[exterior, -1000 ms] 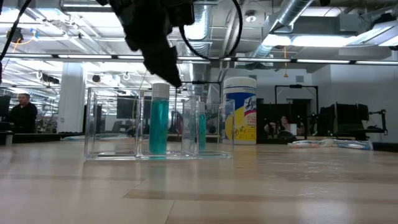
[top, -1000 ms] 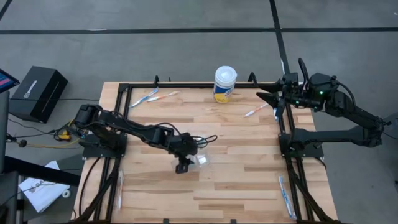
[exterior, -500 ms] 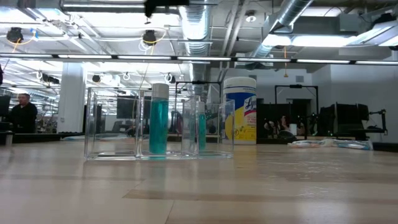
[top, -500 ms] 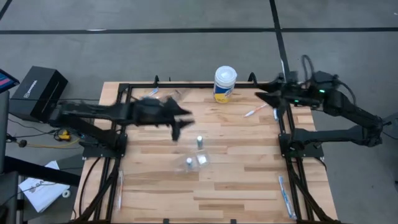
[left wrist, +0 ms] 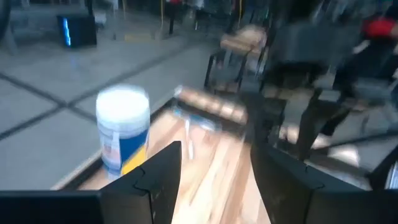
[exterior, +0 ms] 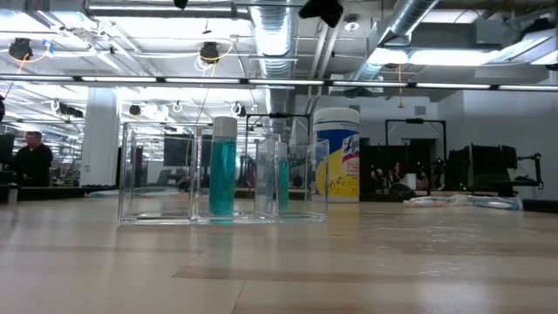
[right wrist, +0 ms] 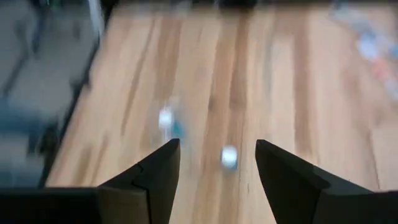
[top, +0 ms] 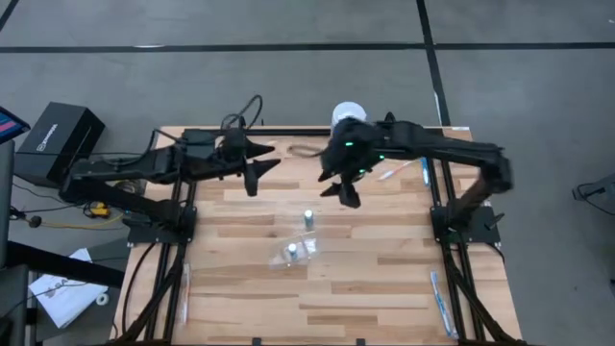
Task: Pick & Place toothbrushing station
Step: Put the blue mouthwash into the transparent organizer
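Note:
A clear organizer [top: 299, 246] [exterior: 222, 179] stands on the wooden table near its middle. One teal tube stands upright in it, another on the table just behind it, and both show blurred in the right wrist view [right wrist: 229, 155]. My left gripper [top: 261, 165] [left wrist: 214, 155] hovers open above the far-left part of the table, pointing almost level toward the right. My right gripper [top: 338, 187] [right wrist: 217, 149] hangs open above the table's far middle, slanting down toward the organizer, with nothing between its fingers. A toothbrush [top: 395, 171] lies flat at the far right.
A white and yellow wipes canister [top: 346, 117] [exterior: 336, 155] [left wrist: 123, 134] stands at the far edge, partly under the right arm. A packaged toothbrush [top: 440, 303] lies by the right rail. Black frame rails [top: 183, 288] line the table's left and right sides.
My left gripper has risen from the organizer, gone toward the far left and tipped from pointing down to nearly level. My right gripper has swung from the far right edge toward the table's middle and tipped downward. The organizer and tubes have stayed put.

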